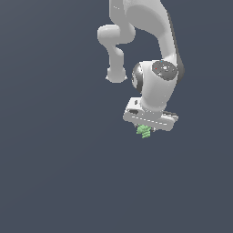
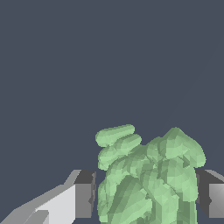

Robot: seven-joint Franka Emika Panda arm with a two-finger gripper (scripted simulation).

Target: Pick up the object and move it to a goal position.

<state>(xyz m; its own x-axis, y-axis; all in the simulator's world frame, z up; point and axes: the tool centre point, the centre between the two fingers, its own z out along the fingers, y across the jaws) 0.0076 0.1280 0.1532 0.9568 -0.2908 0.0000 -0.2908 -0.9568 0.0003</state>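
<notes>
The object (image 1: pixel 144 131) is a tiny light-green, ridged, jagged lump. In the exterior view it sits right under my white gripper (image 1: pixel 146 129), mostly covered by the hand. In the wrist view the object (image 2: pixel 148 179) fills the space between my two fingers (image 2: pixel 83 194), one on each side, and the gripper (image 2: pixel 146 194) stands around it. A small gap shows between the one finger and the lump; the other finger looks to be against it. I cannot tell whether the jaws are pressing on it.
The white arm (image 1: pixel 157 54) rises above the gripper toward the top of the exterior view. A plain dark grey-blue surface (image 1: pixel 54 173) lies all around.
</notes>
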